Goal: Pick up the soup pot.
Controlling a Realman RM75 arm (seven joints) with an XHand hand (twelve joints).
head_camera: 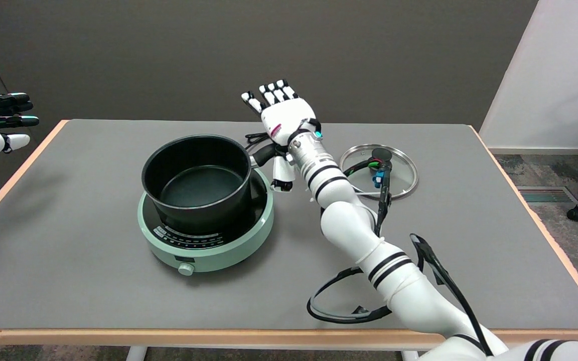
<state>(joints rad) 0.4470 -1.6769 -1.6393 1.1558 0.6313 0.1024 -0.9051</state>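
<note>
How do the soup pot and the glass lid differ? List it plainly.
1. The soup pot is black and opaque; the glass lid is clear with a metal rim.
2. The soup pot is deep and stands open on the green cooker; the glass lid is shallow and lies on the table.
3. The soup pot is left of the robot hand; the glass lid is right of it.

Both are round.

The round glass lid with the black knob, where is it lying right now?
In the head view the round glass lid lies flat on the grey table, right of the black soup pot on its green cooker, just beyond the white right arm.
</note>
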